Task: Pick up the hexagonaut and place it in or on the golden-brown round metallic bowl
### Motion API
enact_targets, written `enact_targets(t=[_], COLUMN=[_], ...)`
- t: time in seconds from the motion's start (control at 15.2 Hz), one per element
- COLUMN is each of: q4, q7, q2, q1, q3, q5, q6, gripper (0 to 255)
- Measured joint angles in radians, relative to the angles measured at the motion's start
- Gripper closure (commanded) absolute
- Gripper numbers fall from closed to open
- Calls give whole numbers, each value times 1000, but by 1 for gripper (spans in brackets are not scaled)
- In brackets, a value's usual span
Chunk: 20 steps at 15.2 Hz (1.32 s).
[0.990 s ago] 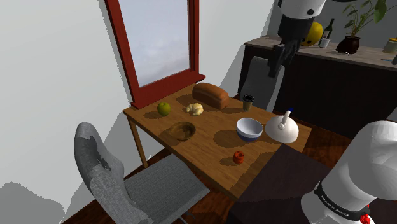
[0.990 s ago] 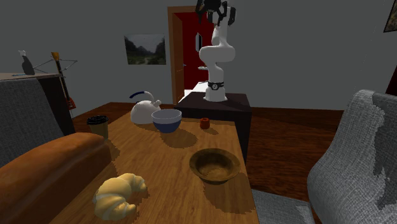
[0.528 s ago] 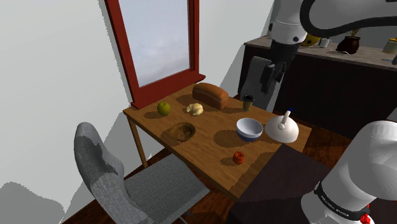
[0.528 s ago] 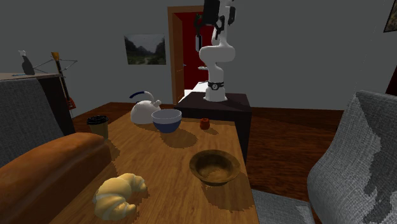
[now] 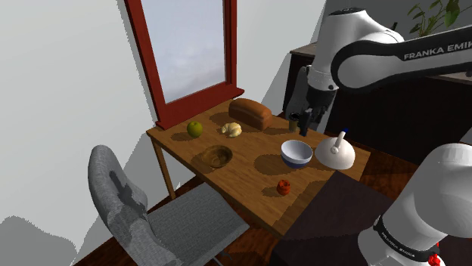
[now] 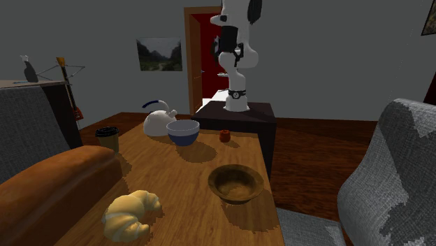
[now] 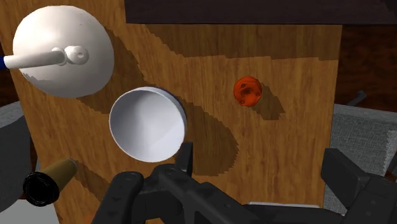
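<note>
The hexagonaut (image 5: 284, 187) is a small red lump on the wooden table (image 5: 242, 177), near the stand-side edge; it also shows as hexagonaut (image 6: 225, 135) and hexagonaut (image 7: 247, 91). The golden-brown round bowl (image 5: 218, 156) sits empty toward the chair side of the table, seen again as bowl (image 6: 237, 183). My black gripper (image 5: 302, 121) hangs high in the air on the stand side, away from the dark cup. It is open and holds nothing. In the wrist view the gripper (image 7: 234, 186) looks down at the table, its fingers (image 7: 122, 196) wide apart.
A blue-and-white bowl (image 5: 296, 153), a white kettle (image 5: 335, 151) and a dark cup (image 5: 295, 119) stand on the table. A bread loaf (image 5: 250, 113), a croissant (image 5: 232, 130) and a green apple (image 5: 195, 129) lie near the window. A grey chair (image 5: 151, 215) stands at the table.
The arm has swung down from higher up on the stand side. The gripper now hangs lower, still high up on the stand side, away from the cup. Nothing on the table has moved.
</note>
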Motion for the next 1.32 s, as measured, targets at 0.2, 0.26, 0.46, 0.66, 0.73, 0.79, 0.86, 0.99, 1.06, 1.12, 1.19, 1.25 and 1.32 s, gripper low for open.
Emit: enact_targets(t=[0.2,0.26,0.46,0.66,0.73,0.79,0.86,0.99,1.06,1.12,1.19,1.25,1.32], q4=[-63,-82,-123,-140,-141,-147,-153,-154,-157,-150,-144,-133,-123], q7=[-2,-2,0,-6,-6,-2,-7,-21,-23,-34,-44,-56,-70], q2=[60,87,179,303,347,390,427,518,567,621,670,727,770], q1=[-2,-2,-1,-2,0,4,4,5,8,10,13,16,16], q3=[-12,-16,-24,-36,-38,-37,-42,-52,-53,-58,-60,-59,-56], q5=[0,0,3,5,8,12,14,22,28,37,50,67,86], q6=[116,159,286,420,463,508,549,637,686,732,773,815,847], gripper=[0,0,0,0,0,0,0,0,0,0,0,0,0])
